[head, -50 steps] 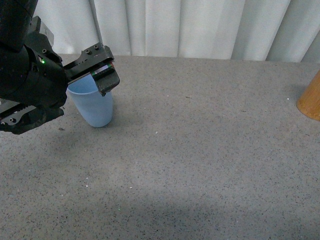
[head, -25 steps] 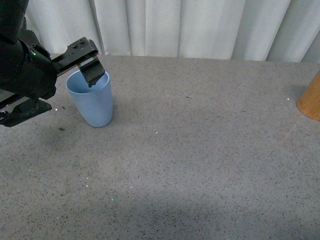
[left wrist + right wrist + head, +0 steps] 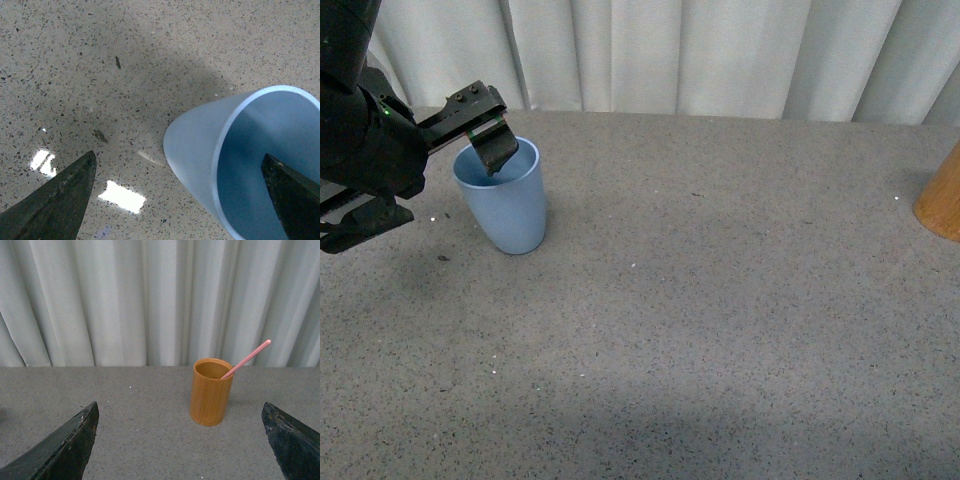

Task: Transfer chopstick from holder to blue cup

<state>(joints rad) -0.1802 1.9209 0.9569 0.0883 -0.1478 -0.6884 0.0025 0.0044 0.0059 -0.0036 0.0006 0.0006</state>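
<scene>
The blue cup (image 3: 508, 205) stands upright at the far left of the table. My left gripper (image 3: 455, 185) is open and straddles the cup's left wall, with one finger (image 3: 496, 150) over the mouth. In the left wrist view the blue cup (image 3: 195, 145) lies between the open left gripper (image 3: 178, 156), and no stick shows in the part of its inside I can see. The holder (image 3: 211, 392) stands ahead of my open right gripper (image 3: 180, 405), well apart from it. One pink chopstick (image 3: 247, 359) leans out of it. Only an edge of the holder (image 3: 942, 200) shows in the front view.
A white curtain (image 3: 680, 55) hangs along the table's far edge. The speckled grey tabletop (image 3: 720, 320) stretches between the cup and the holder. A small dark speck (image 3: 118, 62) lies on the table near the cup.
My left arm has drawn back to the left, uncovering more of the cup. Its finger has shifted from the cup's right rim to over the mouth. The cup has stayed put.
</scene>
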